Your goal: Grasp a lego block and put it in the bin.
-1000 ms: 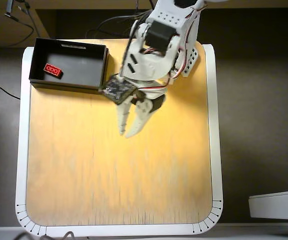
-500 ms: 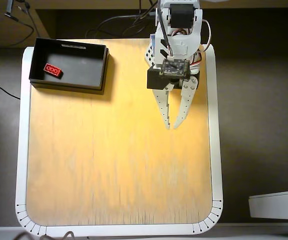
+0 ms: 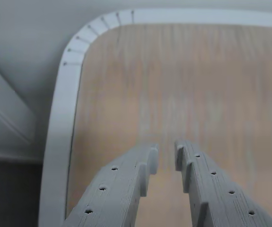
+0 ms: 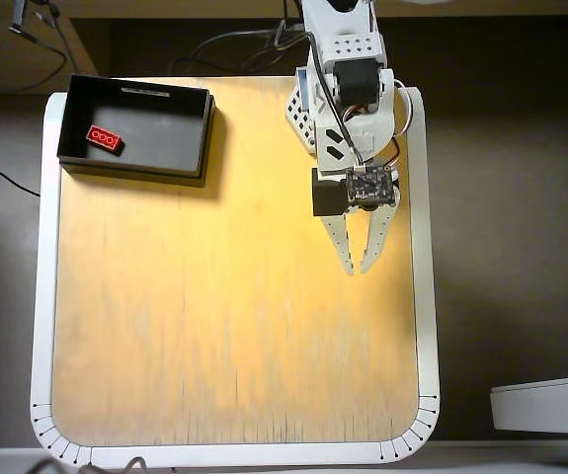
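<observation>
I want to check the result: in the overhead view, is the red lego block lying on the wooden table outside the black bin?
No, the lego block lies on the floor inside the bin, near its left end.

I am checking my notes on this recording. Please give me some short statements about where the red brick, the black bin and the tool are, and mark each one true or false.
1. The lego block lies inside the bin. True.
2. The tool holds the lego block. False: nothing is between its fingers in either view; the block is in the bin.
3. In the overhead view, the bin sits at the board's top left corner. True.
4. The tool hangs directly over the bin. False: it is over the bare wooden board, toward the right side in the overhead view, well apart from the bin.
5. The wrist view shows the lego block. False: it shows only the fingers, bare board and its white rim.
</observation>
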